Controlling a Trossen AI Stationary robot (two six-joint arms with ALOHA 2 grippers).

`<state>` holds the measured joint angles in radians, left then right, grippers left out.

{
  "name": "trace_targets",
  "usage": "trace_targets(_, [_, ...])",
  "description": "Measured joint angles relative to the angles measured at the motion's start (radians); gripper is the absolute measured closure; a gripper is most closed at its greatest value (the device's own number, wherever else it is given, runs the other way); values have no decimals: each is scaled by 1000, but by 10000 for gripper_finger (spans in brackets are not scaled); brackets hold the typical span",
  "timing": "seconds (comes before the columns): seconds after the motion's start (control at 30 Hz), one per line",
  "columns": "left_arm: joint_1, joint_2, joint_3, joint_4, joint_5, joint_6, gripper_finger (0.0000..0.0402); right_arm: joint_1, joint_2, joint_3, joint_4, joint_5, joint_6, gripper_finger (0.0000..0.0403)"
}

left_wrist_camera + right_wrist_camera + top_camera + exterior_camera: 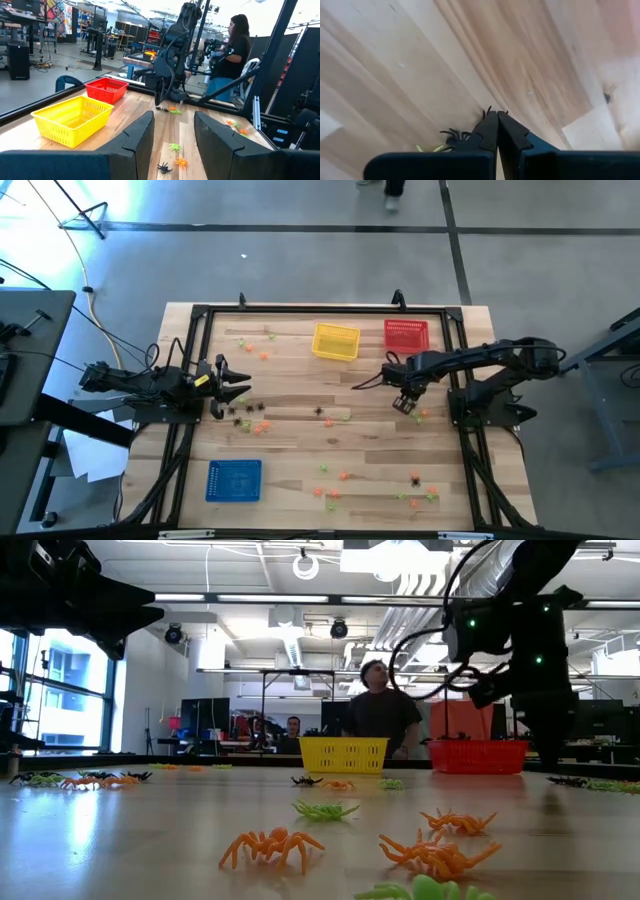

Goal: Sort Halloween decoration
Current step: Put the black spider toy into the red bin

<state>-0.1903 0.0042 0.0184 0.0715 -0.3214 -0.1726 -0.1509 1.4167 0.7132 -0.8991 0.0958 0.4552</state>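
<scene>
Right hand (pixel 405 403) points down, shut just above a black spider (pixel 454 135).

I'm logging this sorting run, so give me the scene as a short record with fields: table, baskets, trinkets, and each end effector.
table: wooden top
baskets: yellow basket and red basket at the far edge, blue basket near the front left
trinkets: orange, green and black spiders scattered loose on the wood
left end effector: open, empty, by a cluster of black spiders
right end effector: shut, just above the wood in front of the red basket; black legs show at its tip, a grip is unclear
</scene>
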Motion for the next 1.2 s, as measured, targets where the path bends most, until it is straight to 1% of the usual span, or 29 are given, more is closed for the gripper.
trace_targets(0.13, [0, 0, 0, 0, 0, 0, 273, 0, -68, 1, -2, 0, 19, 402])
trace_targets(0.23, [0, 0, 0, 0, 0, 0, 273, 0, -89, 2, -12, 1, 40, 403])
trace_targets(0.4, [0, 0, 0, 0, 0, 0, 273, 0, -87, -8, -19, 1, 41, 403])
trace_targets(0.77, [0, 0, 0, 0, 0, 0, 273, 0, -87, -118, 45, -4, 73, 402])
trace_targets(0.93, [0, 0, 0, 0, 0, 0, 273, 0, -86, -122, 31, 8, 86, 402])
trace_targets(1.07, [0, 0, 0, 0, 0, 0, 273, 0, -86, -122, 32, 10, 64, 402])
trace_targets(1.13, [0, 0, 0, 0, 0, 0, 273, 0, -88, -122, 52, -1, 63, 395])
trace_targets(1.2, [0, 0, 0, 0, 0, 0, 273, 2, -88, -114, 75, -17, 62, 380])
